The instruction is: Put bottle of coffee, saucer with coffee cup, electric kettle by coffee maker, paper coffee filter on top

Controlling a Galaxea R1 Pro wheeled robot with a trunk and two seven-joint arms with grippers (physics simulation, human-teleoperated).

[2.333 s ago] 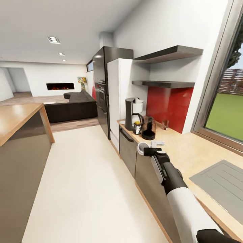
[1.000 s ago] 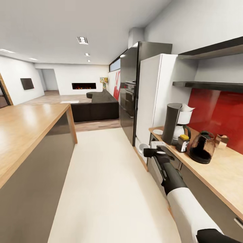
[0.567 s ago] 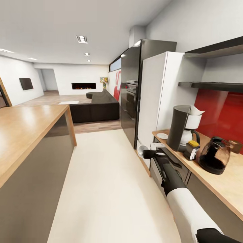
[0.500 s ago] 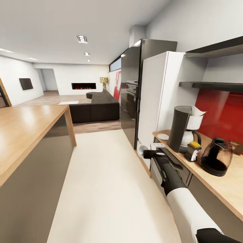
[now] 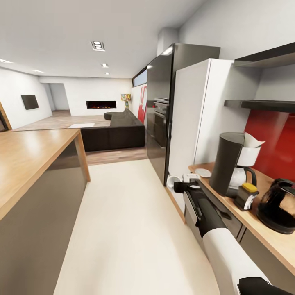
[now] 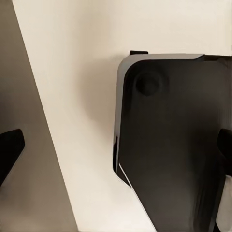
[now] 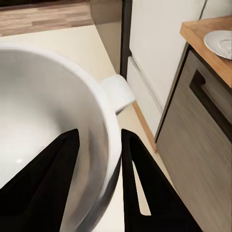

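**Cup in hand beside the counter**

The right gripper (image 7: pixel 99 159) pinches the rim of the tiny white rounded coffee cup (image 5: pixel 173 180), held off the light tan wood-look kitchen countertop (image 5: pixel 273 239). Beyond sit the small flat white saucer (image 5: pixel 203 172), tall dark grey coffee maker (image 5: pixel 229 169) and glass kettle (image 5: pixel 280 205). I cannot tell the left gripper's state.

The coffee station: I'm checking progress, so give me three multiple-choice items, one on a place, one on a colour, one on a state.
1. Where is the saucer?
A. on the kitchen countertop, on the fridge side of the coffee maker
B. on the shelf
C. on the floor

2. What colour is the wall panel behind the electric kettle?
A. blue
B. red
C. green

3. What is the right gripper doing?
A. open and empty
B. shut on the coffee cup
C. shut on the kettle

Key: 1 A, the plate lies at the counter's end; 2 B, the backsplash is red; 3 B, one finger sits inside the cup's rim, one outside.
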